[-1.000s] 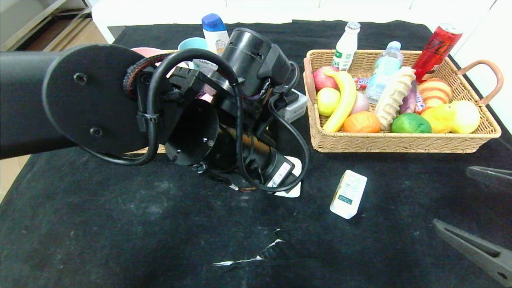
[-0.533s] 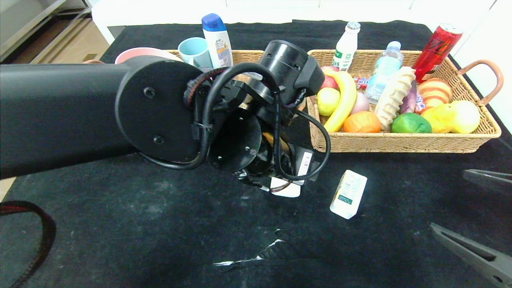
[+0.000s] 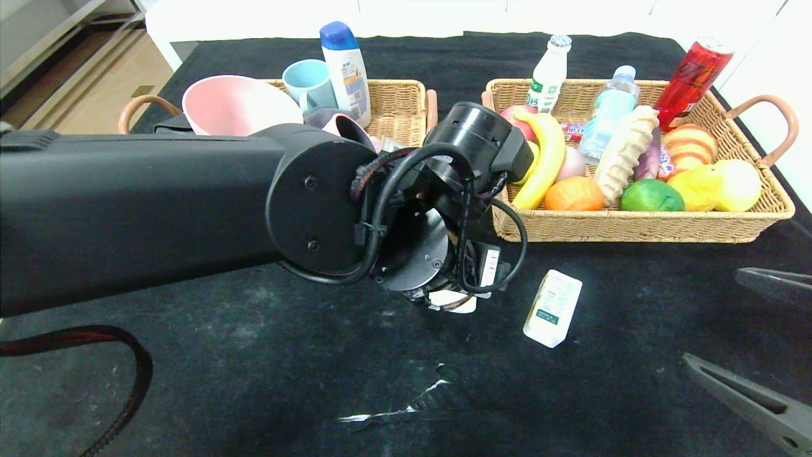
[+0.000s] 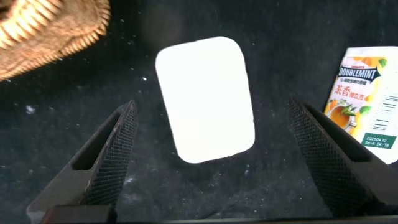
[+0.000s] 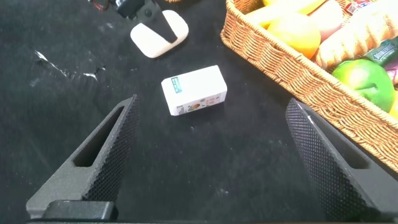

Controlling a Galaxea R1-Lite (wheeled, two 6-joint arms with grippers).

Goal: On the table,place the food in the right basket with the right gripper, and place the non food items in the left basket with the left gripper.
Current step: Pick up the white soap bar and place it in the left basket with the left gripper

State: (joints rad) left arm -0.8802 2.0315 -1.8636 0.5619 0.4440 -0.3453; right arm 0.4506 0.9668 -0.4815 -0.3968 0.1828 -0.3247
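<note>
Food still out on your bench (image 3: 254,381), a black cloth with white scuffs, was the small white box with green print (image 3: 552,308), lying near the front of the tan wicker right basket (image 3: 634,225). Beside it lay the plain white rounded bar (image 4: 205,99), straddled by your left tool (image 4: 214,155), jaws wide apart and not touching it. Your right tool (image 5: 214,155) hung open to the right of the box. The right basket held an orange fruit (image 3: 573,194), a banana (image 3: 542,162) and bottles. The left wicker basket (image 3: 396,105) held a big pink bowl (image 3: 238,105) and a blue-capped bottle (image 3: 346,63). Pale walls stood behind.
</note>
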